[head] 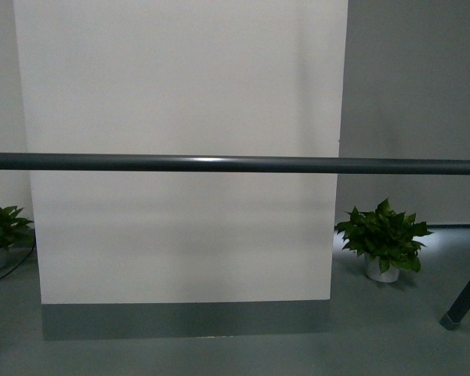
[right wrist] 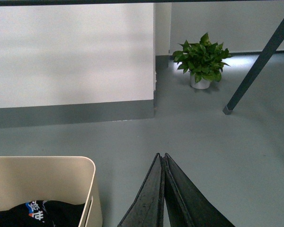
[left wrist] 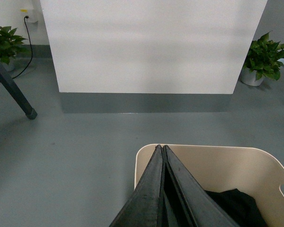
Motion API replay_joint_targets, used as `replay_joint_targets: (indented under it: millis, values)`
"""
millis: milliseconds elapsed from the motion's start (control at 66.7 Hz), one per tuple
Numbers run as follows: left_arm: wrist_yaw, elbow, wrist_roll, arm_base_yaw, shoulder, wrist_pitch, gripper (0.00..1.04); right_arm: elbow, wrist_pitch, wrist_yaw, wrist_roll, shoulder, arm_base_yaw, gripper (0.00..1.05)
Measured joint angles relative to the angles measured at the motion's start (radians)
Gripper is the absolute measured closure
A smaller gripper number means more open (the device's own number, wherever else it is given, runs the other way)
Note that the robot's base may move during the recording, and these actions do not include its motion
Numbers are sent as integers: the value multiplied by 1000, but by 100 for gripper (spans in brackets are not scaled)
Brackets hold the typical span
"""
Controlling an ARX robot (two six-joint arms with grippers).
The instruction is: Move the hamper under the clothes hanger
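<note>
The clothes hanger [head: 235,164] is stretching straight across the front view, a smooth round dark grey metal bar with a faint sheen, its long axis running level from side to side, and one splayed leg [head: 464,298] is slanting down to the grey floor [head: 219,356] at the right. Behind it a broad white panel [head: 180,149] with a grey base strip is standing flat, and leafy green plants in white pots are sitting either side, one at the right [head: 384,239], one at the left edge [head: 1,231]. Down at the left wrist, the left end effector [left wrist: 163,147] is showing its two matte black fingers pressed together to a point, gripping nothing, tips reaching over the rolled rim of the hamper [left wrist: 255,165]. That beige plastic bin, smooth-walled with rounded corners and a slot handle, is sitting on the floor with dark clothing [left wrist: 236,205] bundled inside. In the right wrist view, the right end effector [right wrist: 162,155] is also closed tight and empty, hanging above bare floor just beside the hamper's corner [right wrist: 92,184].
</note>
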Motion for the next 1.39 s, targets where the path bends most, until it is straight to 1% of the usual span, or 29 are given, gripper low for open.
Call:
replay_joint_targets:
  millis: [255, 540, 1109, 1169, 1184, 1214, 1259, 1394]
  values:
    - [0, 0, 0, 0, -132, -122, 101, 0, -128, 0, 0, -137, 0, 103]
    - [0, 0, 0, 0, -246, -234, 101, 0, -236, 0, 0, -249, 0, 103]
    - [0, 0, 0, 0, -400, -387, 101, 0, -387, 0, 0, -400, 0, 103]
    - [0, 0, 0, 0, -440, -434, 101, 0, -477, 0, 0, -465, 0, 103]
    - [0, 0, 0, 0, -467, -477, 101, 0, -496, -1, 0, -480, 0, 103]
    - [0, 0, 0, 0, -496, -515, 101, 0, -538, -3, 0, -517, 0, 103]
    - [0, 0, 0, 0, -542, -554, 101, 0, -552, -2, 0, -549, 0, 103]
    - [0, 0, 0, 0, -571, -566, 101, 0, -557, -3, 0, -563, 0, 103]
